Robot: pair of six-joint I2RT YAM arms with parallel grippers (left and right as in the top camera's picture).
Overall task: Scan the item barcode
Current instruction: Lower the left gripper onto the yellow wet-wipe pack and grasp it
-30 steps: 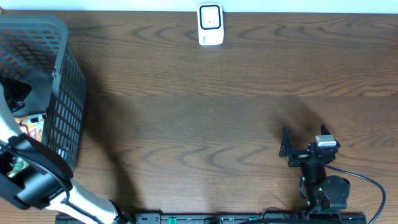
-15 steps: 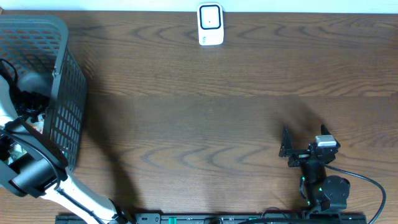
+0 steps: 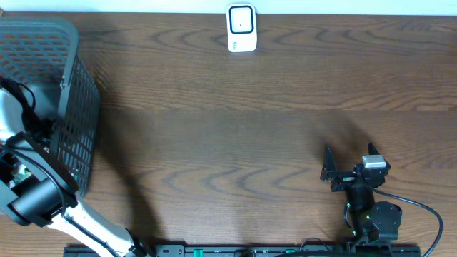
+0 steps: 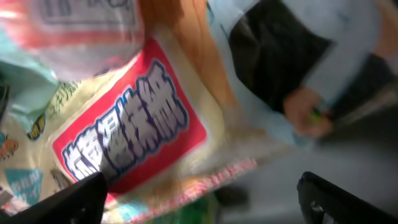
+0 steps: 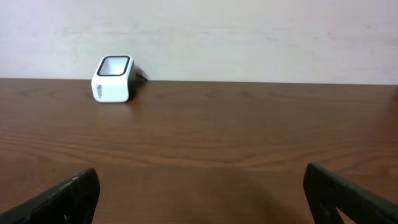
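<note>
The dark wood-grain table (image 3: 228, 128) carries a white scanner (image 5: 113, 78), standing far ahead of the right gripper (image 5: 202, 186) and its jaws, off to their left, near the table's far edge by the pale wall (image 5: 249, 37). The wood between and just ahead of those jaws shows long, wavy grain. A grey mesh basket (image 3: 78, 114) stands on the table's left end, its walls enclosing the jaws of the left gripper (image 4: 202, 199).
</note>
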